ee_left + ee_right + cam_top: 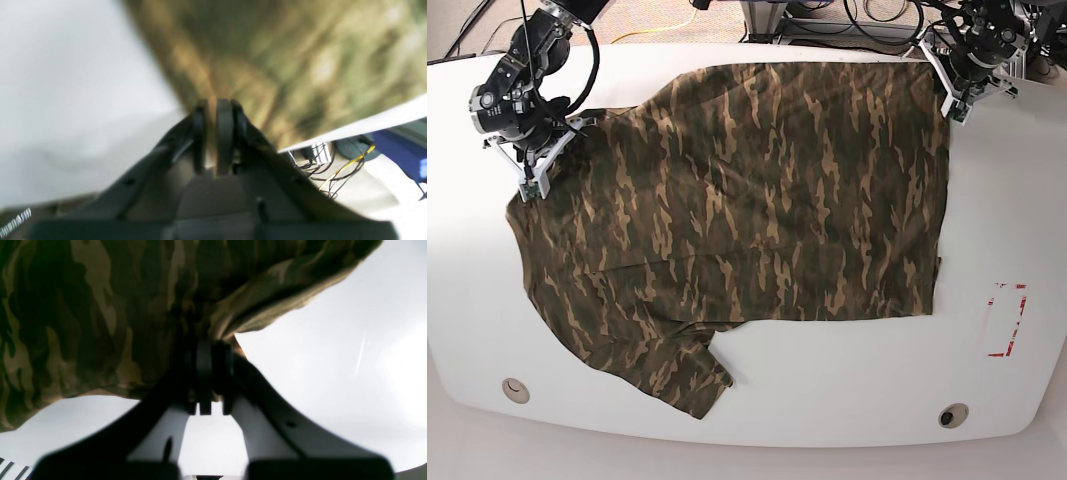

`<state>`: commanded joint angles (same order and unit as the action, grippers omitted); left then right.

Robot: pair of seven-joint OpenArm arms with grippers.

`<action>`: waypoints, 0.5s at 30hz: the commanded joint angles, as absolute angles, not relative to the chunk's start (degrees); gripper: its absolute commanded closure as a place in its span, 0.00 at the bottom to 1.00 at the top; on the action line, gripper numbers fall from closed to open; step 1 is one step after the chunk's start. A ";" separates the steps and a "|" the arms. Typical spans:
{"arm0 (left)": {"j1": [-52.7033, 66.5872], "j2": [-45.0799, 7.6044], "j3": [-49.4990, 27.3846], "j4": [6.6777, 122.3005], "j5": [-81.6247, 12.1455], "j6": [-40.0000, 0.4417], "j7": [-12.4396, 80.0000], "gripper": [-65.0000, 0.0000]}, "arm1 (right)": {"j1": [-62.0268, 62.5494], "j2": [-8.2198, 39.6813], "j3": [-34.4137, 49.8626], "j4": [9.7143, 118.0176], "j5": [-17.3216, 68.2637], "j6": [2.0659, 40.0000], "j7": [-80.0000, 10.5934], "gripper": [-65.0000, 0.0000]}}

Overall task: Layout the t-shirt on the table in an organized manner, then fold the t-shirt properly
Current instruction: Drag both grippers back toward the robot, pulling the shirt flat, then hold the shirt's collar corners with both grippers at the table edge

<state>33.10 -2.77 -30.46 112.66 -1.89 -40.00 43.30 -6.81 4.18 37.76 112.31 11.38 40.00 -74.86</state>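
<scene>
The camouflage t-shirt (757, 210) lies spread across the white table (847, 400), with one short sleeve (687, 375) bunched toward the front edge. My left gripper (950, 108) is at the shirt's back right corner. In the left wrist view it (217, 110) is shut on the blurred cloth edge (283, 60). My right gripper (528, 188) is at the shirt's left edge. The right wrist view shows it (208, 346) shut on a lifted fold of the t-shirt (100, 306) above the table (333, 356).
A red-outlined tape rectangle (1007, 320) marks the table's right side. Two round grommet holes (515, 389) (952, 413) sit near the front edge. Cables (333, 166) and a blue object (400, 150) lie on the floor beyond the table edge.
</scene>
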 joint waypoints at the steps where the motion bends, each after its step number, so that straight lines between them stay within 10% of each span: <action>1: 33.10 -2.51 -31.16 112.66 -1.89 -40.00 43.30 0.68 | -6.90 4.18 37.76 112.31 11.38 40.00 -74.86 0.98; 6: 33.10 -2.42 -33.63 112.66 -1.89 -40.00 43.30 0.42 | -6.90 4.09 37.76 112.31 11.38 40.00 -74.86 0.98; 15: 33.01 -2.59 -33.98 112.31 -1.89 -40.00 43.30 0.41 | -6.90 4.09 37.76 112.31 11.56 40.00 -74.86 0.98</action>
<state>33.01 -2.59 -33.98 112.31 -1.89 -40.00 43.30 -6.90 4.09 37.76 112.31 11.56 40.00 -74.86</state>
